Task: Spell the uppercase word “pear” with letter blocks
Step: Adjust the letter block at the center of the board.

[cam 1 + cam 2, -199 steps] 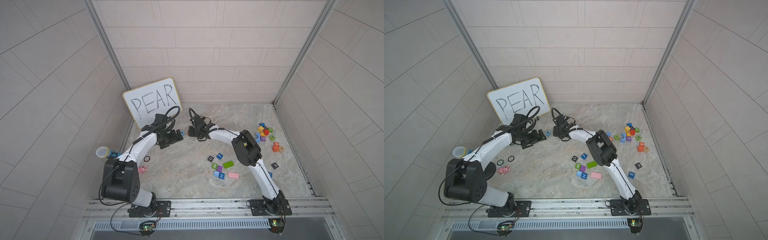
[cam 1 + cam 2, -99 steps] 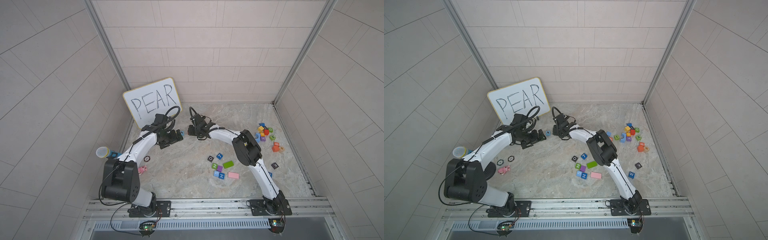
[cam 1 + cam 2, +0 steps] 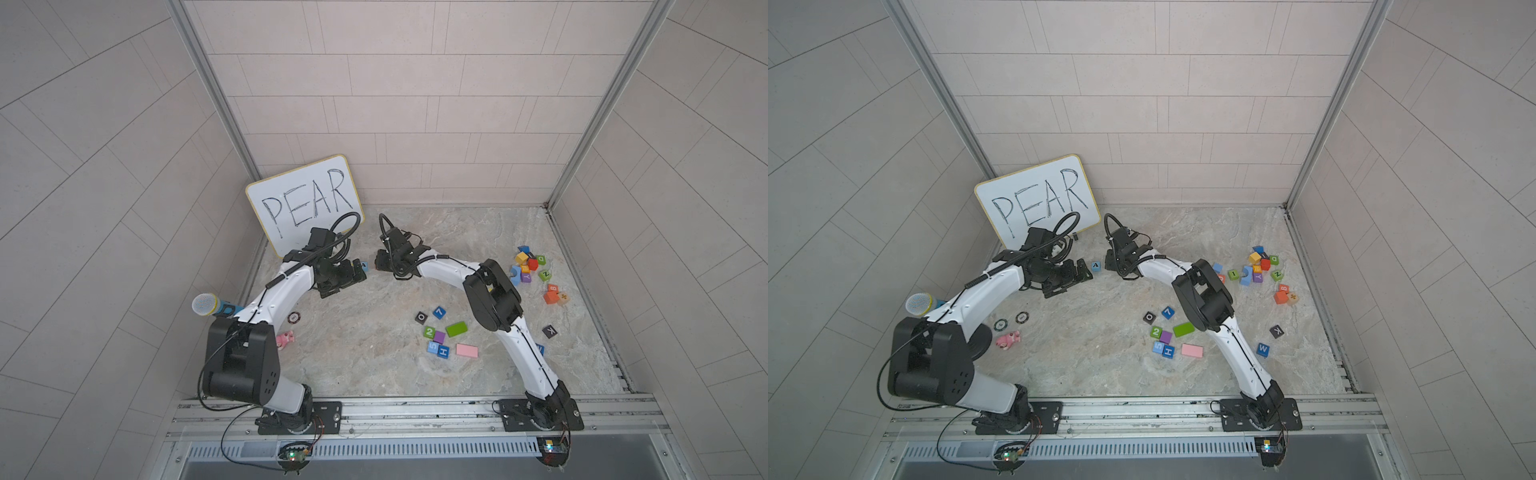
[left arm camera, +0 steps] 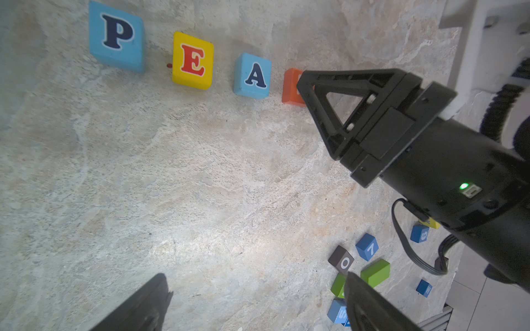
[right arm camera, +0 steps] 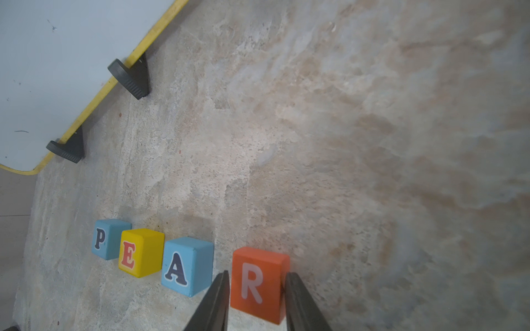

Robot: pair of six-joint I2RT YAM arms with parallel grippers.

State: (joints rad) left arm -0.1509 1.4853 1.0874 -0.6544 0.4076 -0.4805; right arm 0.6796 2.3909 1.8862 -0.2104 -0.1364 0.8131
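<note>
The right gripper [image 5: 257, 274] pinches the R block [image 5: 259, 288], apparently resting on the table [image 5: 344, 143] just beside the A block [image 5: 186, 269] (after the P block [image 5: 107, 239] and E block [image 5: 140, 252]). It should open slowly and lift straight up, not nudging the row. The left gripper [image 4: 255, 275] hangs spread, empty.

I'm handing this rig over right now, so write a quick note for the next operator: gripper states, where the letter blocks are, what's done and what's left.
Grippers: the left gripper is open and empty, over the bare table near the row. The right gripper is shut on the R block.
Blocks: the P block, E block and A block lie in a row, letters up. R comes next after A, not touching it.
Done: all four are in order, reading PEAR.
Left: release R, which seems to be down on the table, then back both arms away.
</note>
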